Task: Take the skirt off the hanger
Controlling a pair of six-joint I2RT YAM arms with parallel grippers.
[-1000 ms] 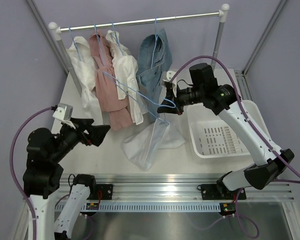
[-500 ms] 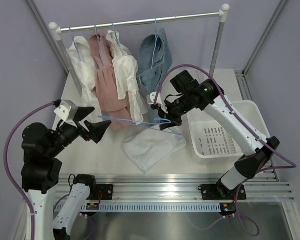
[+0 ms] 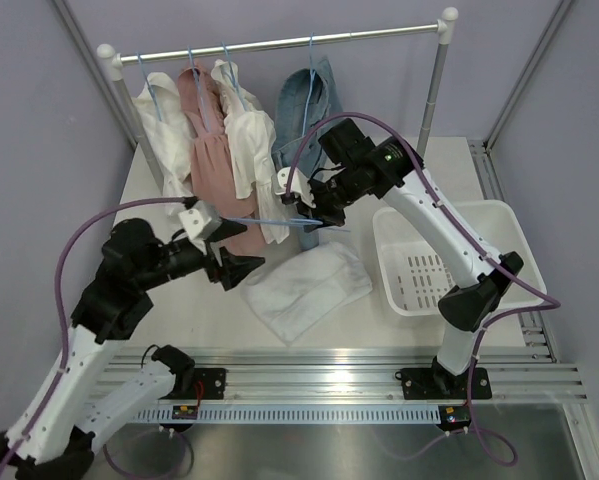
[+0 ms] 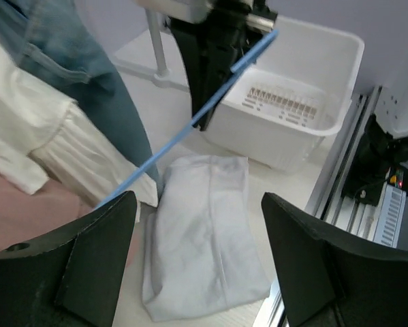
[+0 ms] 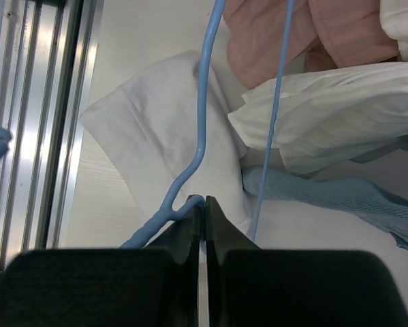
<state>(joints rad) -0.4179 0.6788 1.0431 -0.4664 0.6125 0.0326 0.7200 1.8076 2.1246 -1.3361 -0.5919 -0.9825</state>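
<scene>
The white skirt (image 3: 304, 287) lies crumpled on the table, off the hanger; it also shows in the left wrist view (image 4: 204, 231) and the right wrist view (image 5: 156, 136). My right gripper (image 3: 317, 222) is shut on the bare blue wire hanger (image 3: 269, 221) and holds it level above the skirt's far edge; in the right wrist view the jaws (image 5: 204, 204) pinch the hanger (image 5: 202, 102) near its neck. My left gripper (image 3: 237, 268) is open and empty, just left of the skirt; in its own view the skirt lies between and below its fingers (image 4: 88, 266).
A white basket (image 3: 449, 262) stands at the right of the table. White, pink and denim garments (image 3: 224, 150) hang on the rail (image 3: 279, 44) at the back. The table's front edge has a metal rail (image 3: 329, 365).
My right gripper has turned the hanger and lowered it slightly, clear of the skirt, which dropped onto the table. My left gripper has swung right to the skirt's left edge.
</scene>
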